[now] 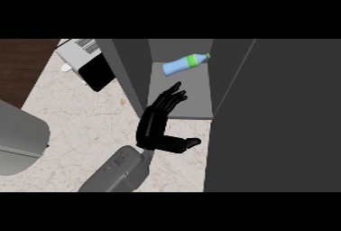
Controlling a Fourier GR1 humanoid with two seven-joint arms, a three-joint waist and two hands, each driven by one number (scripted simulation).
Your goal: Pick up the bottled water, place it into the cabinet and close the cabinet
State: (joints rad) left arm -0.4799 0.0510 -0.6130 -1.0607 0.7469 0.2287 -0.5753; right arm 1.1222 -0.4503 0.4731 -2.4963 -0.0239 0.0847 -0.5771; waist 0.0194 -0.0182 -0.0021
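The bottled water [186,63], light blue with a green cap and band, lies on its side at the back of the open cabinet's grey shelf [190,106]. My left hand [154,128] reaches in from the lower left, its grey forearm [114,173] over the counter. The hand is open: its straight fingers [172,95] lie over the shelf's front and point towards the bottle, stopping a short way below it without touching. The thumb [186,143] sticks out to the right at the shelf's front edge. My right hand shows nowhere.
A dark cabinet panel [130,72] stands at the left of the opening, and a broad dark one [279,113] fills the view's right side. A grey and black appliance [90,65] sits at the back left. A large grey object [20,140] is at the left edge of the marble counter [80,117].
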